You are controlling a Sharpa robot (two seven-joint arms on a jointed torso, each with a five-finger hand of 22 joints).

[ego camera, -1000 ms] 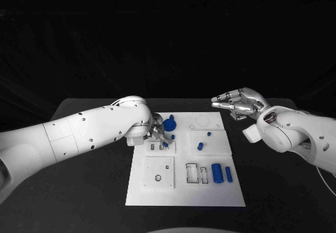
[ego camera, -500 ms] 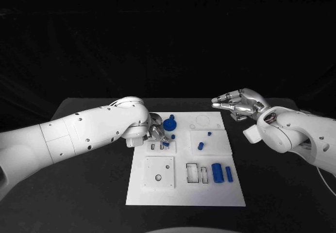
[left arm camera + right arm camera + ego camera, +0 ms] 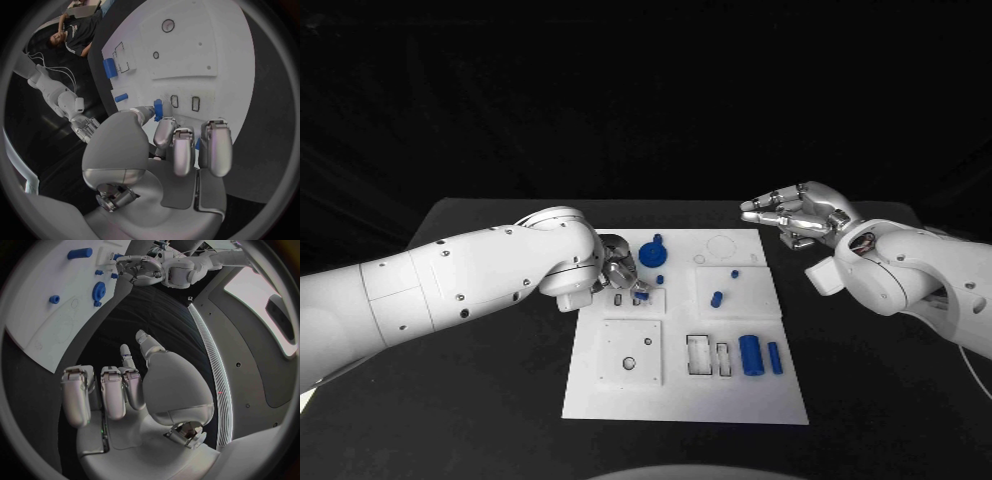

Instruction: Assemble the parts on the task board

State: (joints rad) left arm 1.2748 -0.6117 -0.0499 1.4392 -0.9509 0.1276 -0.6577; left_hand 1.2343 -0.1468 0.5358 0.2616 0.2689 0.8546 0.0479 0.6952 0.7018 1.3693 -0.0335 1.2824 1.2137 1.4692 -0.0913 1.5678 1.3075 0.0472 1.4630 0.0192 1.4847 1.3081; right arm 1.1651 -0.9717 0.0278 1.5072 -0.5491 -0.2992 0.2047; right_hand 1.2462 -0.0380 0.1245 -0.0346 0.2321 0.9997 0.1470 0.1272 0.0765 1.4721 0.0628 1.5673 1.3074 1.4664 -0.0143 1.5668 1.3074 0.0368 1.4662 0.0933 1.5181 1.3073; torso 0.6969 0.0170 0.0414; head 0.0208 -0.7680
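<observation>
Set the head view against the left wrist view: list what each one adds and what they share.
Head view adds: the blue gear at the task board's far end, and the left arm covering most of the left robot hand. Left wrist view adds: that hand's palm side, its thumb tip at a small blue part; whether the part is pinched is unclear. Shared: the board, the large blue cylinder, and the empty right robot hand, fingers curled.

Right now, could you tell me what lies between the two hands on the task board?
In the head view, a blue gear stands between left hand and right hand.
</observation>
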